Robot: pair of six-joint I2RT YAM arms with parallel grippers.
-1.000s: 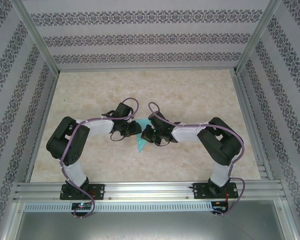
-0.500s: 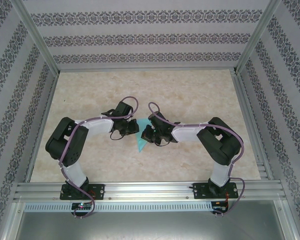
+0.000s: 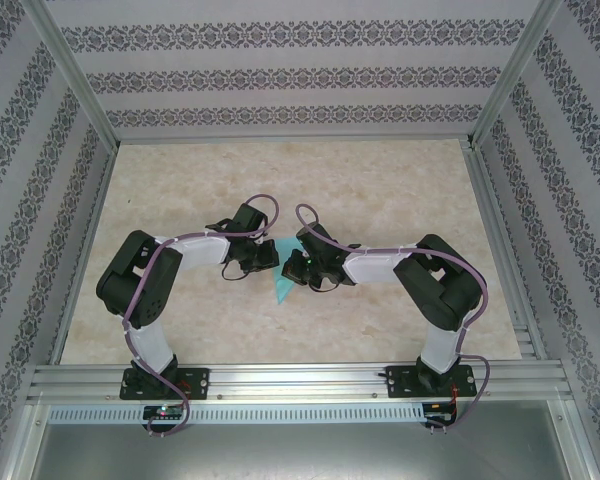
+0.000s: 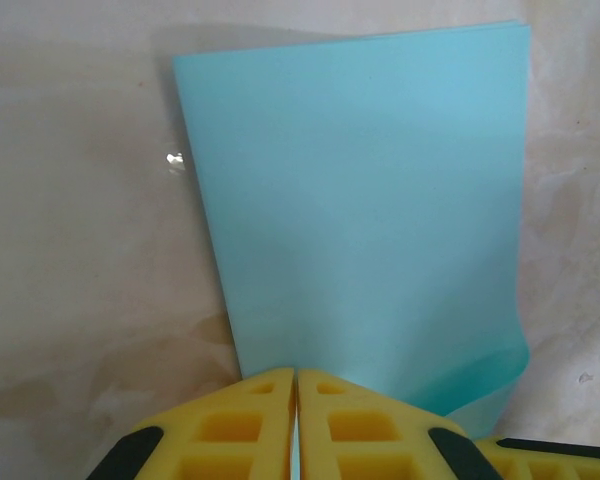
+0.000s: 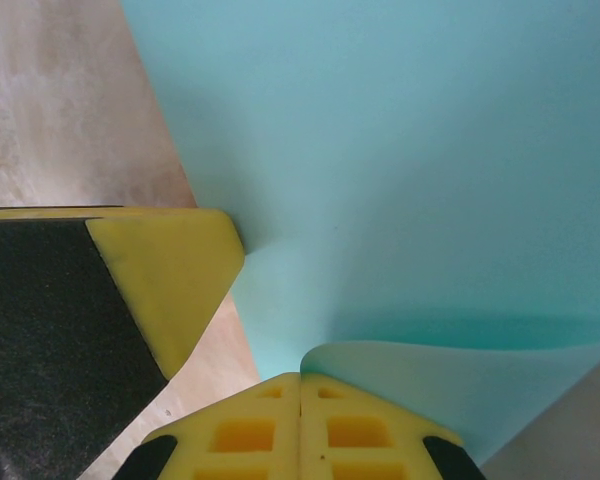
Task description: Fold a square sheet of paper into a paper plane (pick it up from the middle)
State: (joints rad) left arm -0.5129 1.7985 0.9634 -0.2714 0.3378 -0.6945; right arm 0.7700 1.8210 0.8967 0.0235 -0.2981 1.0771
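Since a second ago the left claw (image 3: 267, 256) has edged in on the paper (image 3: 283, 286) and its fingers have come together; the paper itself has barely shifted. We see the paper lying in the middle of the bench (image 3: 380, 190), between the two claws. It looks already doubled over, as a second layer peeks out along its edges in the left wrist view. There the left claw is pressed together on the sheet's near edge, pinching it. The right claw (image 5: 300, 382) is also pressed together, pinching a flap that curls up off the flat part.

We judge the risks to lie in those two grips sitting so near each other on thin paper. If the claws pull apart, the sheet may tear. If the left pinch is shallow, the edge can slip out and the sheet will swing under the right claw. The curled flap may also buckle rather than roll, and the crease would then land skew.
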